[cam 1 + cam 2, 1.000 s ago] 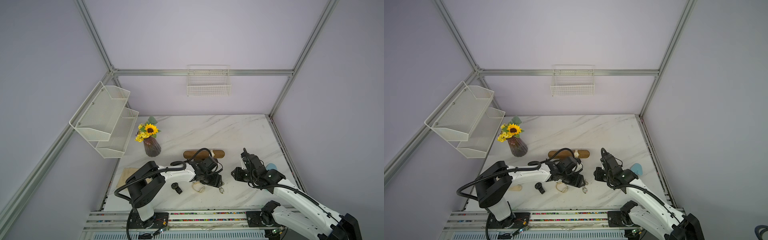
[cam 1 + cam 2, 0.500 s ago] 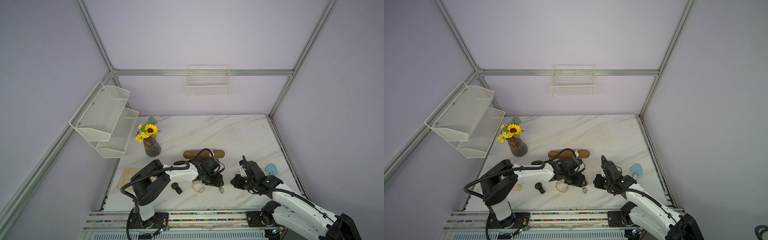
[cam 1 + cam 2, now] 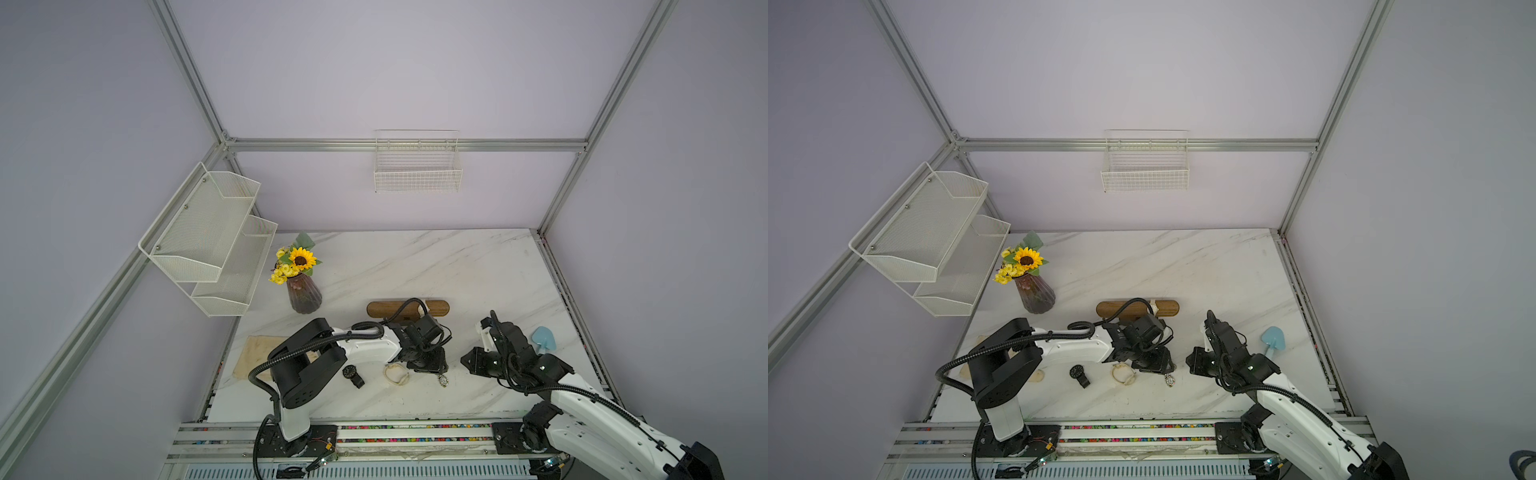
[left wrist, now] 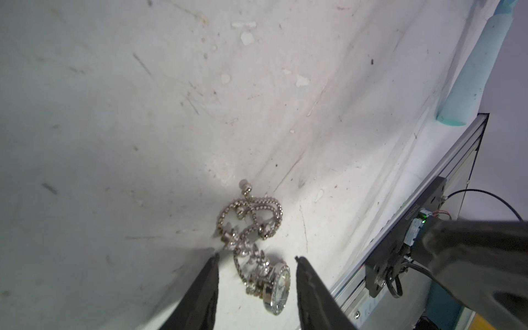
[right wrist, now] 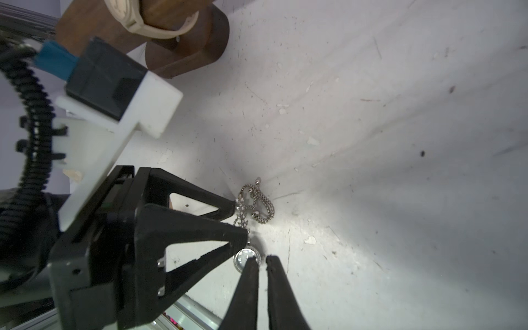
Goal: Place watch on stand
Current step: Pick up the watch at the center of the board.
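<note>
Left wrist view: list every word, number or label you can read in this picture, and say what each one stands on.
Nothing here can be read with certainty.
black bracket: one line of white printed characters, too blurred to quote.
silver watch: the dial is seen at an angle, and any markings on it are too small to read.
</note>
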Controlling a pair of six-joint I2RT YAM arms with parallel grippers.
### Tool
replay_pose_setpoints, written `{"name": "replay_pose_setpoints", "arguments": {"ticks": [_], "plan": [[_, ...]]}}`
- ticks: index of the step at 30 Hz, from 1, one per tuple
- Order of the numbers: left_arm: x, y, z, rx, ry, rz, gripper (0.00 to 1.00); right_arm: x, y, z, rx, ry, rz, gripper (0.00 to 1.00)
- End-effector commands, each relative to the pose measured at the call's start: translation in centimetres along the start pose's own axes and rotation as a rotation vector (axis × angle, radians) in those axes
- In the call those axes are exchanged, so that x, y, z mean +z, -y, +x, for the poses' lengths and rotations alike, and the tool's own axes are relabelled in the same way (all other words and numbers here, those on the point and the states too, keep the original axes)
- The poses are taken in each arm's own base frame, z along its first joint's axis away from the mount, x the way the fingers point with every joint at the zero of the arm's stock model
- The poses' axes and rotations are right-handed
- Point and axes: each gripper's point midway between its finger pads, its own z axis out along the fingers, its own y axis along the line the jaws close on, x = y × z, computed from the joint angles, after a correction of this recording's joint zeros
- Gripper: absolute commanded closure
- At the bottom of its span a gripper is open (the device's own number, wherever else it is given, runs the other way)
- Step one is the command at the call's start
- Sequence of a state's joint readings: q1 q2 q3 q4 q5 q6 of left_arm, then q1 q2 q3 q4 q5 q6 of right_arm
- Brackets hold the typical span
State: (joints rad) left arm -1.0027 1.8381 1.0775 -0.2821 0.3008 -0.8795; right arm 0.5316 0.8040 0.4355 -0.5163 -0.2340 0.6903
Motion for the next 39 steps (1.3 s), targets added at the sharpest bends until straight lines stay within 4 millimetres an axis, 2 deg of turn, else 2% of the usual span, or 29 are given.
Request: {"name": "replay_pose_setpoints", "arguments": {"ticks": [1,5,9,13,19,22,31,34,39], "plan": [[0.1,0.8,-0.9,-0.01,0.012,-0.009,0.56,-0.3,-0.4,-0.4,-0.01,0.019,-0.015,0.87],[0.5,0.6,-1.2,-0.017,0.017,-0.017,0.57,-0.6,-0.4,-0.4,-0.01,0.025,-0.02,0.87],[0.9,0.8,-1.3,-0.018,0.004,-0.012,0.62,-0.8,-0.5,-0.4,-0.011,0.032,-0.024,0.87],[1.2,0.9,-1.2,-0.018,-0.009,-0.012,0.73,-0.9,-0.4,-0.5,-0.01,0.039,-0.021,0.86],[0.9,0.4,-1.0,-0.029,-0.009,-0.03,0.8,-1.2,-0.5,-0.8,-0.01,0.057,-0.027,0.85],[0.8,0.0,-0.9,-0.034,-0.006,-0.04,0.88,-1.2,-0.6,-0.7,-0.01,0.056,-0.029,0.85],[0.7,0.1,-1.2,-0.018,0.006,-0.054,1.0,-1.2,-0.5,-0.7,-0.011,0.059,-0.029,0.84],[0.0,0.9,-1.9,-0.004,0.033,-0.04,1.0,-1.2,-0.6,-0.6,-0.013,0.058,-0.035,0.84],[-1.8,3.7,-4.0,0.045,0.091,0.02,1.0,-1.9,-1.9,-0.8,-0.056,0.065,-0.094,0.84]]}}
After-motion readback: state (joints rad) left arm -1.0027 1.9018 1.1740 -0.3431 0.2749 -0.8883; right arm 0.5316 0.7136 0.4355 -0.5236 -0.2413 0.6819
